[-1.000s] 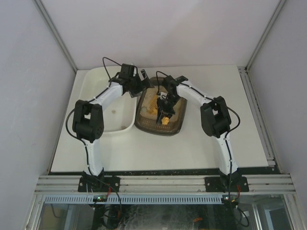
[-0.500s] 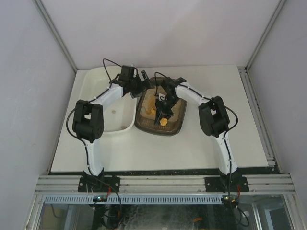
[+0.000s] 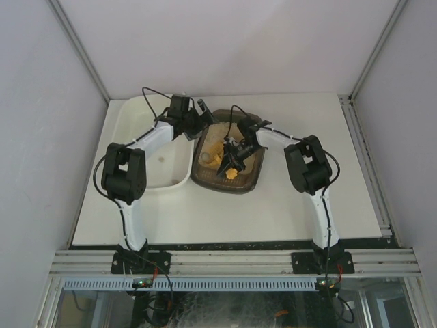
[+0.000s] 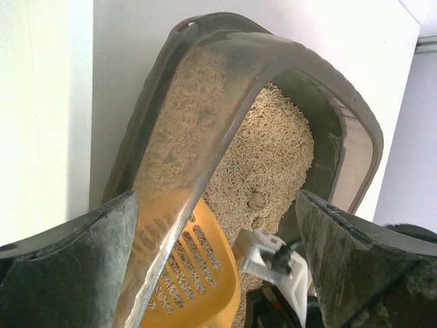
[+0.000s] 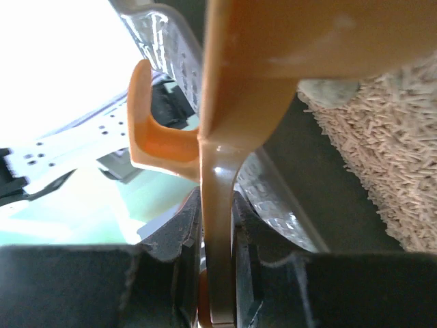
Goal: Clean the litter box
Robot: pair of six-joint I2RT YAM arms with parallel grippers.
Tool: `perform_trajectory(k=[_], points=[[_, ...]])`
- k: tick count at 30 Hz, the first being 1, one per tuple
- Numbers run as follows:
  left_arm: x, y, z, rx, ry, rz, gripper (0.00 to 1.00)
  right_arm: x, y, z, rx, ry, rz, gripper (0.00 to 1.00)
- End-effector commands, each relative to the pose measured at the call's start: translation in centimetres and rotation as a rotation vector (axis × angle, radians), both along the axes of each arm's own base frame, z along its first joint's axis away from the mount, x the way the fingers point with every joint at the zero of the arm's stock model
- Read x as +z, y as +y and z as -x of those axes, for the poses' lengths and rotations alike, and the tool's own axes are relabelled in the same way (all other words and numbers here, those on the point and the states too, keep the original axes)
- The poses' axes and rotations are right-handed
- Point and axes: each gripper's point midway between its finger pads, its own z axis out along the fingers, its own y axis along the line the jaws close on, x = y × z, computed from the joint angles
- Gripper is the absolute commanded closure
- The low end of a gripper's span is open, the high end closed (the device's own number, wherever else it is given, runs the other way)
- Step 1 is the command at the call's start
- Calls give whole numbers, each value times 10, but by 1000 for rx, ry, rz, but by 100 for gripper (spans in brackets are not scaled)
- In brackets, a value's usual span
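At mid-surface (image 3: pixel 287 205), the litter box (image 3: pixel 229 188) is seen just right of the white tub (image 3: pixel 153 164). The orange scoop (image 3: pixel 232 173) is gripped by its handle in the closed jaws of the right gripper (image 3: pixel 235 154), over the litter. The left gripper (image 3: pixel 203 115) is held wide open, with the box's far-left rim between its jaws.

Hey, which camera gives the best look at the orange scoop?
The left wrist view: the scoop shows its slotted blade inside the litter box. The right wrist view shows only its handle, close up, clamped between the fingers. The top view gives just a small orange patch in the box.
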Motion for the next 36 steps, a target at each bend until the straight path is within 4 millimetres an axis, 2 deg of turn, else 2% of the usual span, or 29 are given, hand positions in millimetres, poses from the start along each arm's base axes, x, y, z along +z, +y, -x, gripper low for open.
perform_trajectory(k=[1, 4, 10, 18, 23, 27, 31, 36], points=[[33, -6, 5, 6, -48, 63, 0, 29, 11, -29, -83, -47, -237, 100], [33, -5, 7, 3, -49, 59, 0, 30, 1, -37, -119, -62, -212, 100], [44, 1, 8, 4, -79, 43, 0, 27, -22, -36, -139, -133, -97, 100], [58, 6, 5, 12, -109, 8, 0, 31, -42, -23, -121, -217, 26, 100], [82, 11, 10, -2, -159, -14, 0, 33, -51, -11, -103, -235, 53, 100], [111, 22, 20, -33, -221, -83, 0, 34, -53, -10, -121, -279, 23, 100], [126, 41, 33, -32, -265, -172, 0, 40, -49, -10, -156, -329, -37, 100], [143, 58, 64, -81, -302, -245, 0, 43, -46, -16, -195, -459, -108, 100]])
